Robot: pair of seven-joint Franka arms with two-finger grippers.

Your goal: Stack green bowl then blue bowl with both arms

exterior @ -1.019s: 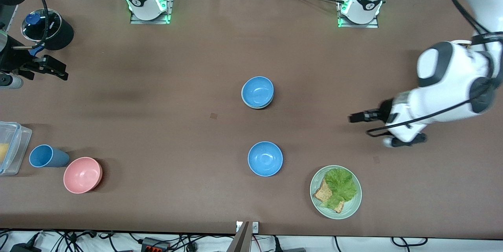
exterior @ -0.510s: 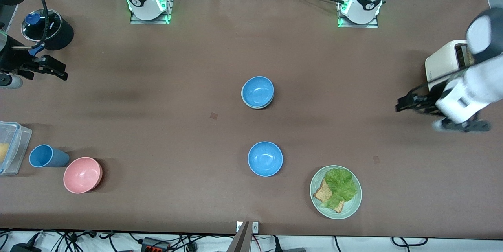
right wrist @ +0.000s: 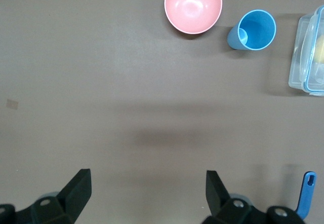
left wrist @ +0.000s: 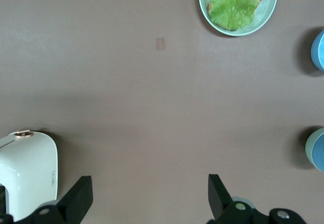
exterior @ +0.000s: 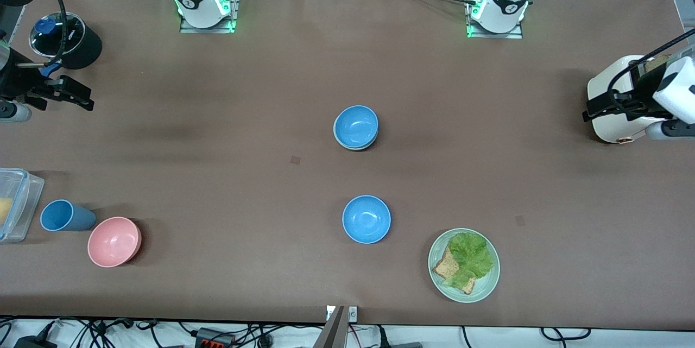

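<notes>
Stack: I see one blue bowl (exterior: pixel 355 125) nested in the green bowl (exterior: pixel 354 145), whose pale rim just peeks out beneath it, mid-surface.
Second blue bowl (exterior: pixel 366 219): sits alone, nearer the front camera than the stack, apart from it.
Left end effector (exterior: pixel 592 111): fingers spread wide, holding nothing, over the white toaster (exterior: pixel 611 120) at the left arm's end of the surface.
Right end effector (exterior: pixel 81 99): fingers apart, empty, at the right arm's end, near a black container (exterior: pixel 81 46).
Plate (exterior: pixel 488 288): bread and lettuce, close to the lone blue bowl.
Other items: pink bowl (exterior: pixel 114 241), blue cup (exterior: pixel 62 215), clear box (exterior: pixel 16 204).
</notes>
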